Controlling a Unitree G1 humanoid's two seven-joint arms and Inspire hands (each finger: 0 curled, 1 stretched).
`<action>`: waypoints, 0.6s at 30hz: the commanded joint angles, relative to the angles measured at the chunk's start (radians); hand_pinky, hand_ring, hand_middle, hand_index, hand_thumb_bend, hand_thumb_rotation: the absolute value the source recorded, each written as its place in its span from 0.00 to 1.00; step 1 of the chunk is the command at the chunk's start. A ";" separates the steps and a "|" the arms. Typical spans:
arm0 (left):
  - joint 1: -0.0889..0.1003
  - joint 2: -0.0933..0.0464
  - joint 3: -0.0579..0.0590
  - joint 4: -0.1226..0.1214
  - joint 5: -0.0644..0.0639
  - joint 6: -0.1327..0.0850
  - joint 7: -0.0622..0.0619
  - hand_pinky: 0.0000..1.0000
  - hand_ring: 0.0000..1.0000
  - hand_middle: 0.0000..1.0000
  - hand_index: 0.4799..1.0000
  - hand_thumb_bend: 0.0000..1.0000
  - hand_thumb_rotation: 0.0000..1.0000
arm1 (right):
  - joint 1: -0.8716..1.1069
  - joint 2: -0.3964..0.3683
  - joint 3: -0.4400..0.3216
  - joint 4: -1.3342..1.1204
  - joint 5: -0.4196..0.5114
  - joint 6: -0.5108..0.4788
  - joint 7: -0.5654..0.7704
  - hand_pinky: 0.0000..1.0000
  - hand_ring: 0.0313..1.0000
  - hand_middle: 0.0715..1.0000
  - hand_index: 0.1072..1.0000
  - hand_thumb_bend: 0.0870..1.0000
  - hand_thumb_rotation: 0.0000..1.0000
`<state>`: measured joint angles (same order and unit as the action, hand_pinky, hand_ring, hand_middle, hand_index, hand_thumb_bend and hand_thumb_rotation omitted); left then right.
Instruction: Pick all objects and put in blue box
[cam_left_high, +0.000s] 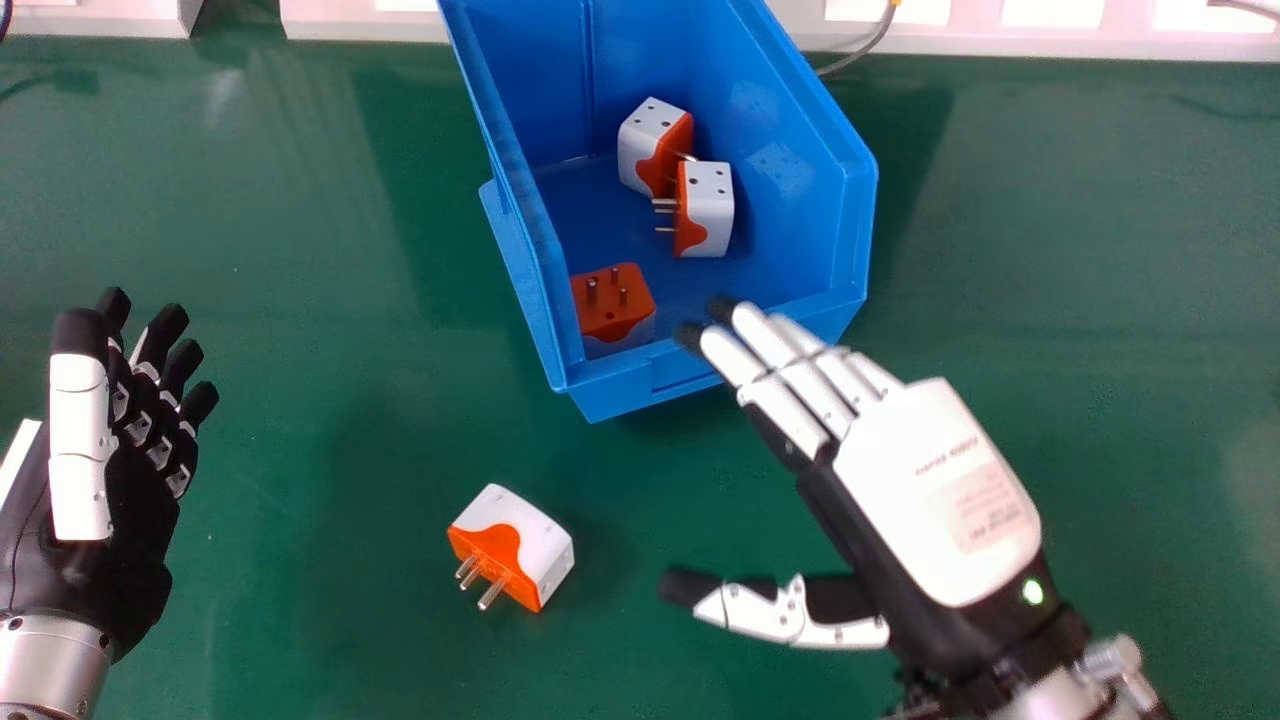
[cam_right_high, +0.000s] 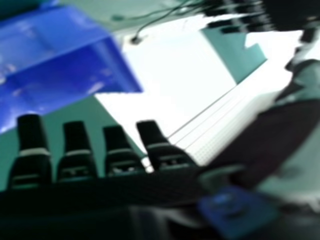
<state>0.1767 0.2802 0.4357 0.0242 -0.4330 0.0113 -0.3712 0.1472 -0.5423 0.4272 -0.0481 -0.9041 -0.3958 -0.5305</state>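
Note:
In the head view my right hand is open above the table, its fingertips over the near rim of the blue box. Its thumb points toward a white and orange plug adapter, which lies apart on the table with its pins facing the near left. Inside the box are an adapter, another touching or close to it, and one with pins up. My left hand stays open at the left edge. The right hand view has my right hand with straight fingers near the blue box.
The green table extends around the box. Along its far edge run white panels with a grey cable beside the box.

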 joint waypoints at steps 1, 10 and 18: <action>0.001 0.000 0.002 -0.020 0.000 -0.010 0.003 1.00 1.00 0.99 0.99 0.83 0.96 | 0.016 -0.016 -0.012 -0.037 -0.004 -0.035 0.013 0.74 0.86 0.89 0.87 0.31 0.81; -0.017 0.002 -0.002 -0.005 -0.002 -0.016 -0.004 1.00 1.00 1.00 0.99 0.82 0.97 | -0.057 0.002 0.024 0.010 -0.040 -0.125 0.079 0.74 0.86 0.88 0.86 0.25 0.82; -0.030 0.001 -0.005 0.006 -0.006 -0.018 -0.011 1.00 1.00 1.00 1.00 0.80 0.98 | -0.192 0.059 0.078 0.070 -0.052 -0.171 0.157 0.71 0.87 0.89 0.86 0.29 0.74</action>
<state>0.1556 0.2802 0.4290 0.0352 -0.4330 0.0102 -0.3743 -0.0074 -0.5005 0.4980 0.0259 -0.9526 -0.5457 -0.3811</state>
